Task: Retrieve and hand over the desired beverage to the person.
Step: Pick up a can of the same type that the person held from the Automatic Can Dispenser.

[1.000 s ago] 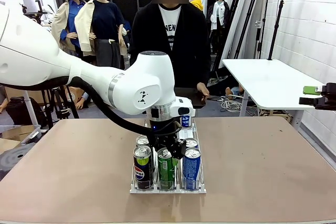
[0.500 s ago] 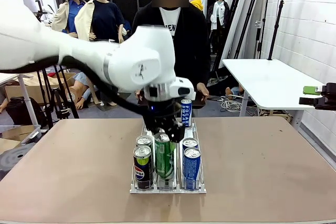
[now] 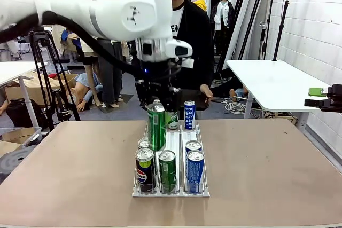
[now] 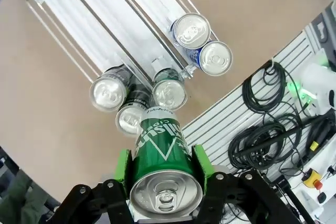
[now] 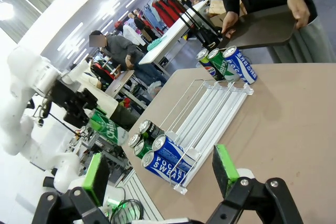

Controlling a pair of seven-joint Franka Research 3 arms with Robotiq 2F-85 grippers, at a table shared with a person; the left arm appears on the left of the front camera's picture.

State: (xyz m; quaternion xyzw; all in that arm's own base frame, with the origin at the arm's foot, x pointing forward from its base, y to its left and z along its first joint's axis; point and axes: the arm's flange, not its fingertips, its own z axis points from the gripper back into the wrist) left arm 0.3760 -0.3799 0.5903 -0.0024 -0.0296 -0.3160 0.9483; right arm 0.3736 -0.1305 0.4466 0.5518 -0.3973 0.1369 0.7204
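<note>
Above the near half of the white wire rack [image 3: 170,191], my left gripper [image 3: 158,111] pinches a green can [image 3: 156,127] near its top. Both green pads press the can's sides. The can hangs nearly upright, clear of the rack. From the left wrist, the left gripper [image 4: 164,169] shows the green can [image 4: 159,150], with white lettering, clamped between the pads, and the rack [image 4: 79,17] lies below it.

My right gripper [image 3: 319,97] sits at the far right edge of the front view, well apart from the rack. Its jaws are spread with nothing between them, as the right gripper [image 5: 160,174] shows from its own wrist.

Adjacent items:
- Near end of the rack: a Pepsi can [image 3: 144,170], a second green can [image 3: 168,170] and a Pocari Sweat can [image 3: 195,170], side by side in three lanes, with further cans directly behind the Pepsi and the Pocari Sweat only.
- Far end: another Pocari Sweat can [image 3: 189,115], just beside the held can in the front view.
- My own left arm [image 3: 107,4] crosses the upper left and hides part of the person [image 3: 192,30].

The person stands at the far side of the table [image 3: 267,174] in a black jacket, both hands on a dark tray [image 5: 262,27] held at the table's edge.

The table surface is plain tan. A white side table [image 3: 272,81] stands at the right before a white block wall [image 3: 310,20], and a tripod [image 3: 45,62] stands at the left.
</note>
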